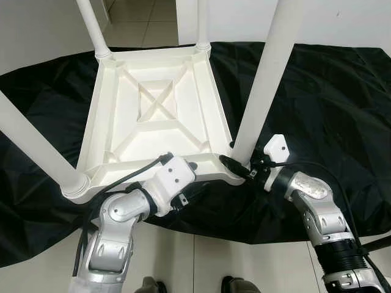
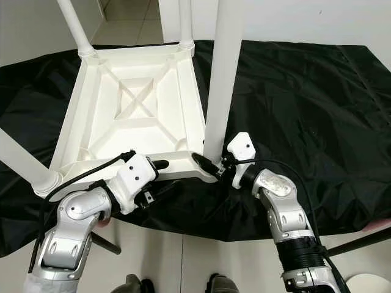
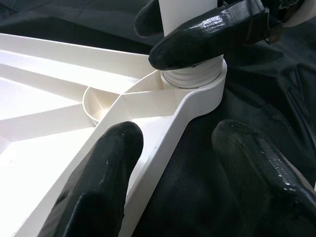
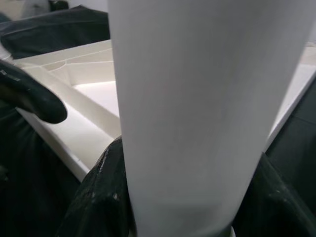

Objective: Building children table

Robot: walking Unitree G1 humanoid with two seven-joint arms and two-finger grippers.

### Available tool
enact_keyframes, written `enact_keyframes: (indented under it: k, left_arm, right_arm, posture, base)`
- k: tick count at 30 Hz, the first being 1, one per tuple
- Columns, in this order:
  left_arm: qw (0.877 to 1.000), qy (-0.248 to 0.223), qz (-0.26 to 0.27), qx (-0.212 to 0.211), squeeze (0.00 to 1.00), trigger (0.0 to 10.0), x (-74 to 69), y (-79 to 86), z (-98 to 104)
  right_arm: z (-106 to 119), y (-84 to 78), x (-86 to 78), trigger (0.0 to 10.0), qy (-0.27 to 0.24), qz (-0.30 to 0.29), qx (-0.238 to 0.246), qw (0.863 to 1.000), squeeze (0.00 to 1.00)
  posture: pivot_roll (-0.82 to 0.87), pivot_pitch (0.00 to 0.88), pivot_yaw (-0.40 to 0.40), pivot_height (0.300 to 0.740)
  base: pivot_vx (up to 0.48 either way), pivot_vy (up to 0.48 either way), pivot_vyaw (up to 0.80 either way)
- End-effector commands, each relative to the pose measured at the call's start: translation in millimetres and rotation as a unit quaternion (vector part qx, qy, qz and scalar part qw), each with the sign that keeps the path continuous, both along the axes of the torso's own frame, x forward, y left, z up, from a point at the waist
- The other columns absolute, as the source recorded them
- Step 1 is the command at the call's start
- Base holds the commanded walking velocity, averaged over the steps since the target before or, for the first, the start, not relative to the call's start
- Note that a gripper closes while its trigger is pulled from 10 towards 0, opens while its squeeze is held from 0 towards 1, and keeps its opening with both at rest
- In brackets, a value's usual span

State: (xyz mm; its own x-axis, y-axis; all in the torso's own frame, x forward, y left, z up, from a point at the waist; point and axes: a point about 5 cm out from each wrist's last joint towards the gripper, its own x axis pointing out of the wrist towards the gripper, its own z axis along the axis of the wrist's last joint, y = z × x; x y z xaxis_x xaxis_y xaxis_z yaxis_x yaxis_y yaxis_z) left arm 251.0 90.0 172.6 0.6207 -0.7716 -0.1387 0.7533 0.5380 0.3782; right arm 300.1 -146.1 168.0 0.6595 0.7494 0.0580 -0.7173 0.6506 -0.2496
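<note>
The right gripper (image 1: 235, 163) is clamped around the base of the near-right leg (image 1: 264, 79), its 2 black fingers (image 4: 96, 197) pressing either side of the white tube just above the threaded collar where the leg meets the corner socket. The left gripper (image 1: 183, 174) stands parted, straddling the near rim of the upturned tabletop (image 1: 160, 113): 1 finger (image 3: 101, 182) rests inside against the rim wall, the other (image 3: 261, 173) sits outside over the cloth, apart from the plastic. It grips nothing firmly that can be seen; the jaws are wide.

The white plastic table lies upside down, its ribbed underside with a crossed brace facing up. 4 legs rise from its corners: the near-left leg (image 1: 33, 146), the far-left leg (image 1: 93, 27), the far-right leg (image 1: 203, 24) and the one being held. Whether the held leg is fully seated cannot be told.

The table rests on a black sheet (image 1: 330, 104) spread across a work table on a pale tiled floor (image 1: 244, 265). White walls close the room behind, with a tiled passage (image 1: 137, 18) leading away. Both silver arms reach in from the near edge, cables trailing along them.
</note>
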Motion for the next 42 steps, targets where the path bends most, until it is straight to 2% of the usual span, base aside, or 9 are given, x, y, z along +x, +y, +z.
enact_keyframes:
  k: [1,21,28,29,30,31,38,40,42]
  left_arm:
    - [0.997,-0.014,0.071,-0.015,0.00,10.0,3.1,7.0,-1]
    - [0.997,-0.007,0.074,-0.021,0.00,10.0,0.6,6.3,-3]
    - [0.997,-0.004,0.079,-0.025,0.00,10.0,-0.4,6.4,-3]
    - [0.997,-0.005,0.079,-0.025,0.00,10.0,-0.3,5.7,-3]
    - [0.997,-0.006,0.078,-0.025,0.00,10.0,-0.3,5.2,-3]
    - [0.997,-0.006,0.077,-0.024,0.00,10.0,-0.3,4.7,-3]
    - [0.996,-0.009,0.080,-0.027,0.00,10.0,2.1,3.4,-2]
    - [0.997,-0.009,0.077,-0.028,0.00,10.0,1.7,2.2,-2]
    - [0.997,-0.009,0.076,-0.028,0.00,10.0,1.7,1.8,-2]
  right_arm:
    - [-4,3.8,-1.2,10.0,0.007,-0.019,0.011,1.000,0.00]
    - [-3,44.2,-30.7,10.0,-0.023,-0.313,0.143,0.939,0.00]
    - [1,50.3,-31.6,10.0,-0.014,-0.313,0.166,0.935,0.00]
    - [1,47.8,-31.8,10.0,-0.015,-0.316,0.167,0.934,0.32]
    - [2,46.4,-32.4,10.0,-0.014,-0.312,0.173,0.934,0.98]
    - [3,45.3,-33.1,10.0,-0.015,-0.305,0.178,0.935,1.00]
    - [7,37.6,-33.2,10.0,-0.022,-0.243,0.173,0.954,1.00]
    - [7,36.6,-33.0,10.0,-0.015,-0.215,0.163,0.963,0.00]
    - [7,35.5,-33.4,10.0,-0.013,-0.200,0.159,0.967,0.00]
  posture:
    - [-0.07,0.141,0.061,0.740]
    - [-0.08,0.173,0.048,0.740]
    - [-0.08,0.168,0.041,0.740]
    - [-0.08,0.167,0.039,0.740]
    - [-0.08,0.167,0.039,0.740]
    - [-0.08,0.160,0.037,0.740]
    - [-0.08,0.148,0.036,0.740]
    - [-0.08,0.145,0.035,0.740]
    - [-0.08,0.142,0.037,0.740]
  base:
    - [0.000,0.000,0.00]
    - [0.000,0.000,0.00]
    - [0.000,0.000,0.00]
    - [0.000,0.000,0.00]
    - [0.000,0.000,0.00]
    - [0.000,0.000,0.00]
    - [0.000,0.000,0.00]
    - [0.000,0.000,0.00]
    - [0.000,0.000,0.00]
